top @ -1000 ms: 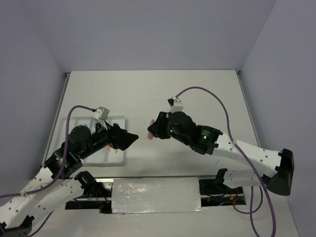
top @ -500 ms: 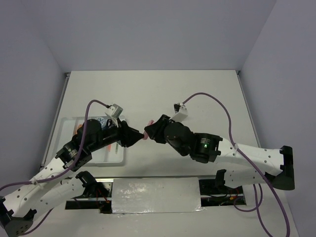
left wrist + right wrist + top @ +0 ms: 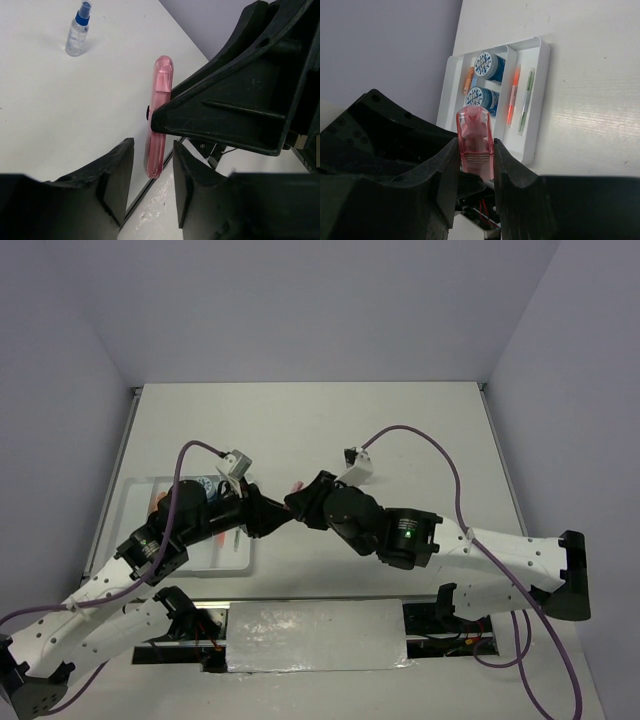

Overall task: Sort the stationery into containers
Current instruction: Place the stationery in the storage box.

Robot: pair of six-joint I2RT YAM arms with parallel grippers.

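A pink eraser point(image 3: 476, 135) stands upright between the fingers of my right gripper point(image 3: 475, 142), which is shut on it above the table's near middle. My left gripper point(image 3: 153, 146) meets it from the left. Its jaws flank the lower end of the eraser point(image 3: 159, 115) with a narrow gap on each side. From above, both grippers point(image 3: 284, 517) point(image 3: 293, 502) touch tips and only a speck of the eraser point(image 3: 298, 486) shows. The white tray point(image 3: 542, 85) lies beyond, holding two patterned pots point(image 3: 486, 65) point(image 3: 477, 98), an orange pen point(image 3: 513, 95), a green pen point(image 3: 526, 100) and an orange marker point(image 3: 468, 80).
A small clear bottle with a blue cap point(image 3: 78, 34) lies on the table beyond the eraser in the left wrist view. The tray point(image 3: 135, 502) sits at the table's left, partly under my left arm. A shiny plate point(image 3: 315, 635) lies at the near edge between the bases.
My left arm moved a little right to the eraser and its jaws narrowed around it. My right arm carried the eraser slightly left to meet it.
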